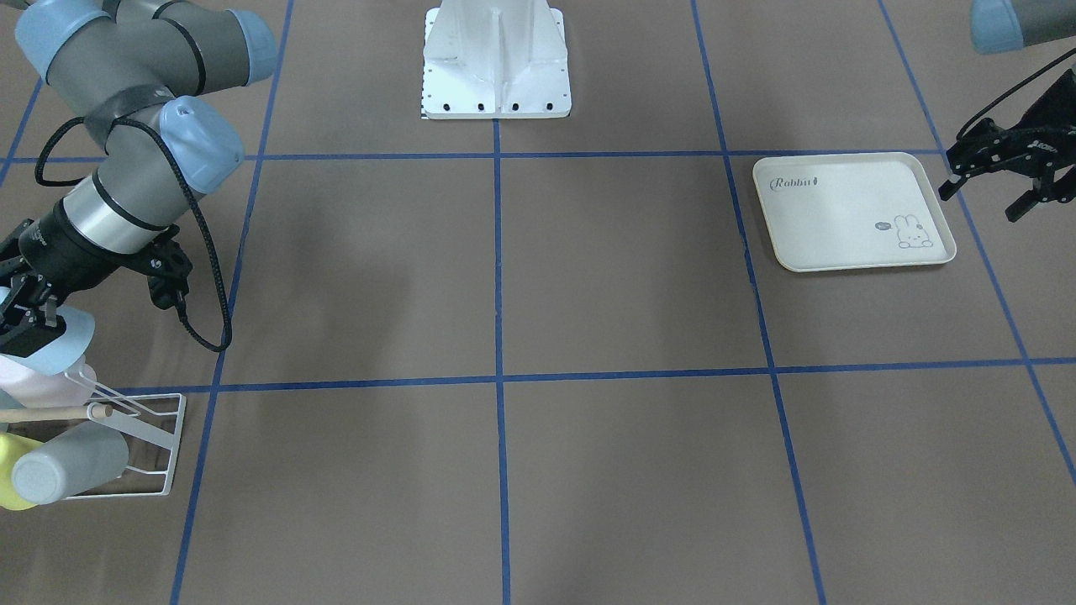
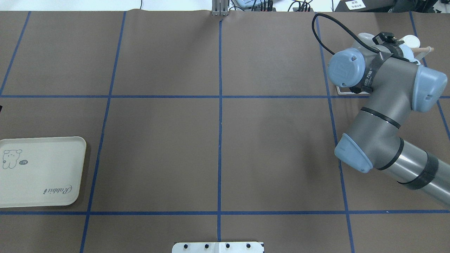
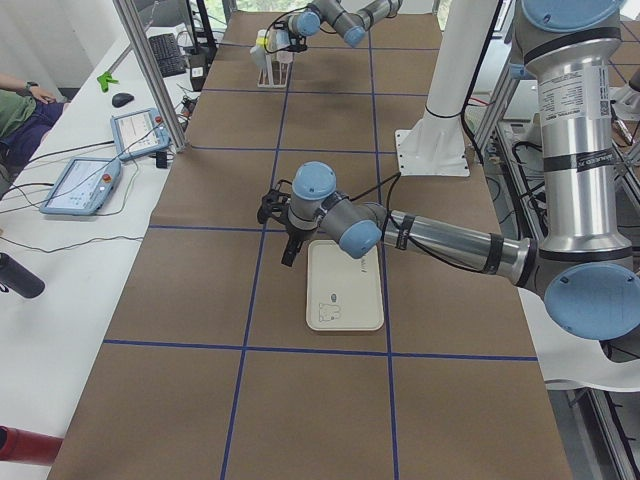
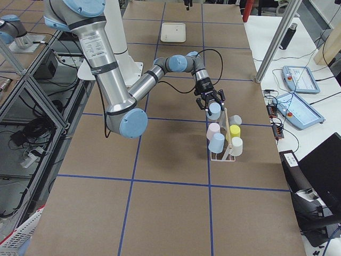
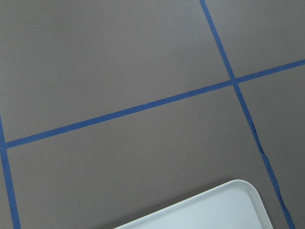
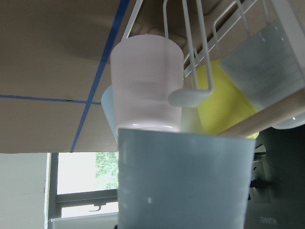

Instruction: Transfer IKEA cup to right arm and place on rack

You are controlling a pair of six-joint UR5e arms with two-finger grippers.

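The IKEA cup (image 1: 65,343) is light blue and my right gripper (image 1: 32,323) is shut on it, just above the rack (image 1: 155,437) at the table's edge. In the right wrist view the cup (image 6: 183,183) fills the foreground, its body in front of a flat prong tab (image 6: 187,98) and the wooden dowel (image 6: 274,114). From the side, the held cup (image 4: 214,110) hangs over the rack's far end. My left gripper (image 1: 988,189) hovers open and empty beside the rabbit-print tray (image 1: 849,210).
On the rack sit a pink cup (image 6: 145,81), a yellow cup (image 6: 224,102) and a grey cup (image 6: 264,67). The white arm base (image 1: 496,63) stands at the middle back. Blue tape lines cross the brown table. Screens and cables lie beyond the rack (image 4: 298,104).
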